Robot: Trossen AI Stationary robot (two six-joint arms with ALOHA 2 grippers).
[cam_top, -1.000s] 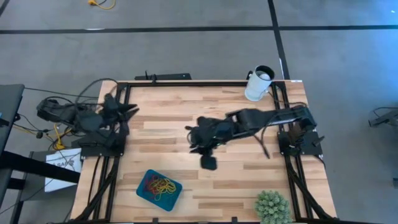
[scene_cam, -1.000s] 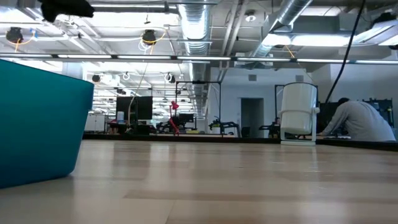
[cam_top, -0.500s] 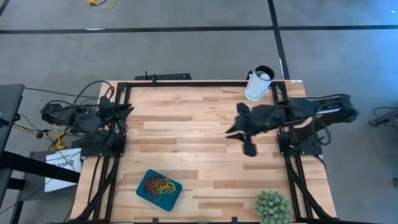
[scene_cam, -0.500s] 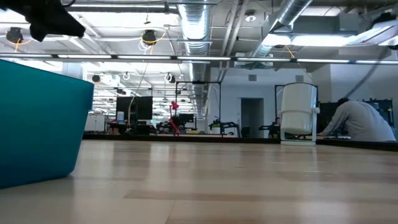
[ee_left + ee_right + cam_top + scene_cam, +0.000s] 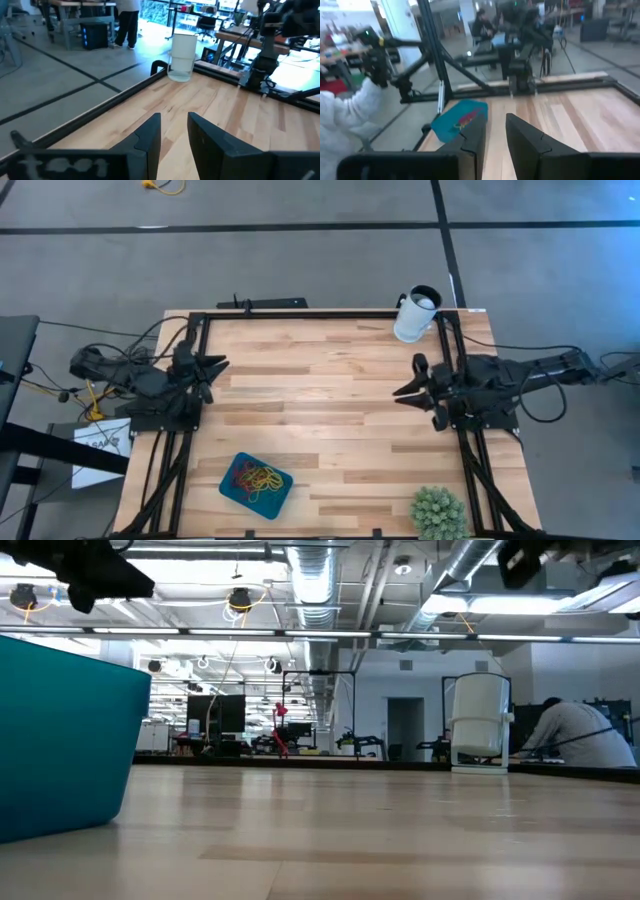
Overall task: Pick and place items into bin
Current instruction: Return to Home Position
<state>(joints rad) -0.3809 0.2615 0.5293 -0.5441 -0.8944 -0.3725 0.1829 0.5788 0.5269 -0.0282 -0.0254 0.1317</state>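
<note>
The teal bin (image 5: 256,484) sits near the table's near edge, left of the middle, with a tangle of red, yellow and green rubber bands (image 5: 257,477) lying inside it. It also shows in the right wrist view (image 5: 459,121) and fills the left of the low view (image 5: 60,740). I see no bands on the bare wood. My left gripper (image 5: 212,367) hovers at the table's left edge, its fingers a narrow gap apart (image 5: 174,135). My right gripper (image 5: 408,387) hovers at the right edge, also narrowly open (image 5: 495,132). Neither holds anything.
A white cup (image 5: 416,314) stands at the far right corner, also seen in the low view (image 5: 480,726). A spiky green plant (image 5: 438,513) is at the near right corner. Black frame rails run along the left, right and far edges. People are in the room beyond.
My right arm has drawn back from the middle of the table toward the right edge, its gripper now over the right rail side. The bin and the bands in it have stayed where they were.
</note>
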